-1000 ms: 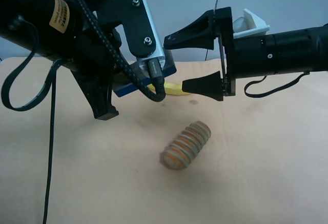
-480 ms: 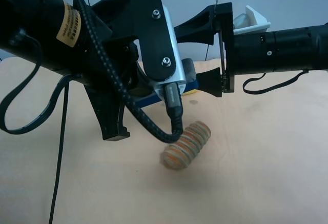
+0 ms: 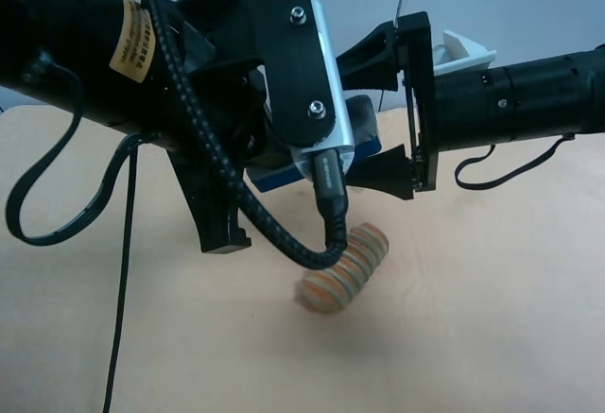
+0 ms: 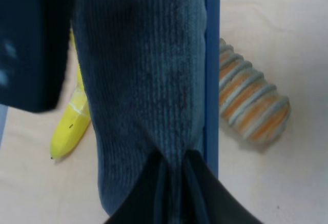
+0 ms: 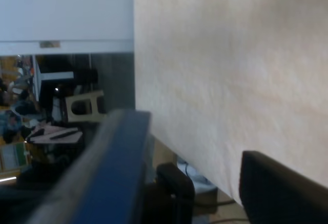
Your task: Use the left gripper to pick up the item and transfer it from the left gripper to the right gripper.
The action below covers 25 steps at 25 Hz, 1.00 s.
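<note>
2 grippers at item [image 4: 148,80], midair over desk [image 3: 492,318]. Left gripper [image 3: 288,148] fingers clamped on it; right gripper [image 3: 345,115] fingers wide apart, straddling free end. Prob light, felt squishy, base stiff: pinch free end felt-to-base.

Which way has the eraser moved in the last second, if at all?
Yes. The eraser shifted toward the exterior high view's right: earlier up-left of the unmoved ribbed cylinder, now directly above it in the picture.
</note>
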{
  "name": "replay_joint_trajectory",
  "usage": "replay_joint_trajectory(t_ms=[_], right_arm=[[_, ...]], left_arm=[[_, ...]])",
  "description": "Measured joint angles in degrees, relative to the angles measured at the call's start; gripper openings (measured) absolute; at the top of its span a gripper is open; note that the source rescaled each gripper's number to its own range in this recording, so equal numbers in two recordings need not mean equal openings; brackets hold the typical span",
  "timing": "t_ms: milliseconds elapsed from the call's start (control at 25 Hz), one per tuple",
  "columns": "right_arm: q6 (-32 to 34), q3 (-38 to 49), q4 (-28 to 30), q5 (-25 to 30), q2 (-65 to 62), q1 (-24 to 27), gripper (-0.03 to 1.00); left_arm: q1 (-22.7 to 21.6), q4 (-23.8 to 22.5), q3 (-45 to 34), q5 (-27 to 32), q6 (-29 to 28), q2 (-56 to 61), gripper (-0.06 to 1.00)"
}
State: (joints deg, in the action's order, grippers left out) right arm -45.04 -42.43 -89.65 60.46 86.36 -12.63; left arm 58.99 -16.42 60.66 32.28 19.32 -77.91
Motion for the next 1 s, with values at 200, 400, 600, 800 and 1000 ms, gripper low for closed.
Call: replay_joint_trajectory(t_ms=[200,400,600,800,1000], right_arm=[[1.3,0.0,1.3,0.0,0.0,0.0,0.6],[1.3,-0.1,1.0,0.3,0.0,0.0,0.01],[1.3,-0.2,1.3,-0.2,0.0,0.0,0.01],[1.3,-0.2,1.3,-0.2,0.0,0.0,0.01],[1.2,-0.2,1.3,-0.2,0.0,0.0,0.01]], left_arm=[[0.0,-0.7,0.0,-0.3,0.0,0.0,0.01],[0.0,-0.8,0.0,-0.2,0.0,0.0,0.0],[0.0,-0.8,0.0,-0.4,0.0,0.0,0.33],[0.0,-0.9,0.0,-0.4,-0.2,0.0,0.94],[0.0,-1.7,0.0,2.0,-0.3,0.6,0.99]])
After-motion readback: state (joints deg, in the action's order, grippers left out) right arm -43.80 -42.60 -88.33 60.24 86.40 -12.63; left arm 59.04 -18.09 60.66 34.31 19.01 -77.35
